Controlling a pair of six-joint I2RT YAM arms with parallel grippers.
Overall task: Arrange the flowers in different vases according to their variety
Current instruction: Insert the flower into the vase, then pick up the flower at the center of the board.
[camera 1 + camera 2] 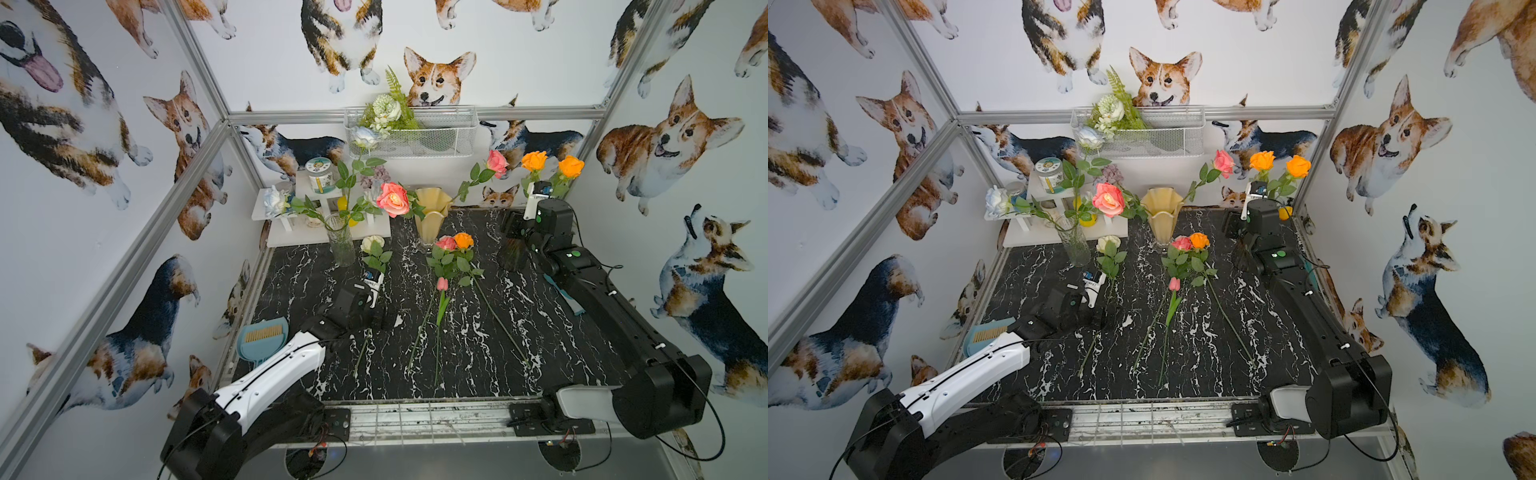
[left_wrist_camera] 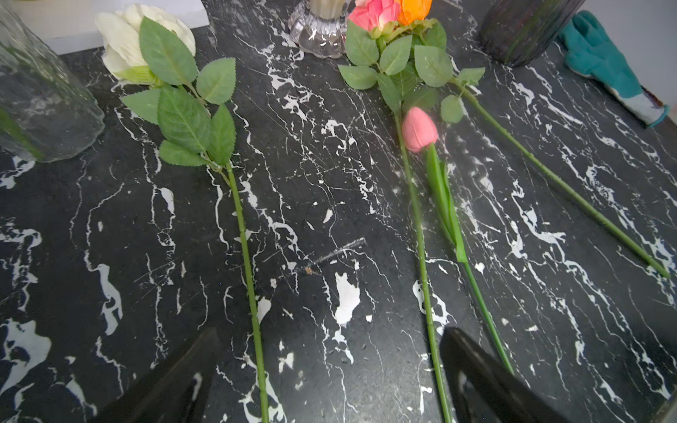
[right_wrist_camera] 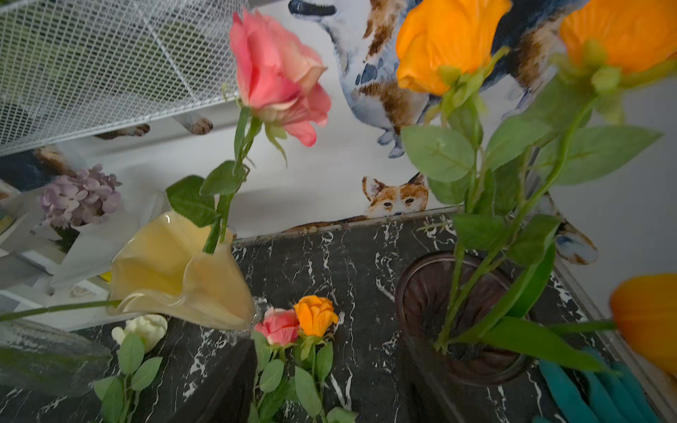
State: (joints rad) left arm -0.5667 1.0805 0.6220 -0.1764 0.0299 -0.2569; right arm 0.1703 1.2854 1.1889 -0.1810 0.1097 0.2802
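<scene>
Surface: black marble-look top (image 1: 552, 345); four stems lie loose across the middle.
Left hand: (image 2: 331, 331) low over the surface, near-left area. Fingers spread wide, nothing held. Stem of the white rose runs between them; contact can't be told.
Right hand: (image 1: 514, 229) far-right area, just beside the rim of the dark ribbed vase. Fingers apart per wrist view, nothing gripped between.
Clear glass vase: (image 1: 340, 241) upright, far left on the surface, just beside the white shelf unit (image 1: 328, 239). Holds two pale white-blue roses (image 1: 365, 137).
Cream vase: (image 1: 432, 224) upright, far centre. Holds two tall pink roses (image 1: 497, 163), one leaning each way.
Dark ribbed vase: (image 1: 513, 255) upright, far right. Holds two tall orange roses (image 1: 534, 161) plus an orange tulip (image 3: 648, 318) hanging over the rim.
White rose: (image 1: 372, 244) flat on the surface, head near the clear glass vase base.
Loose pink rose: (image 1: 446, 243) flat, head before the cream vase, touching the loose orange rose (image 1: 464, 240); stems splay apart toward the near edge.
Pink tulip: (image 1: 442, 284) flat, between those two stems.
Misc.: teal glove (image 2: 604, 62) beside the dark ribbed vase.
</scene>
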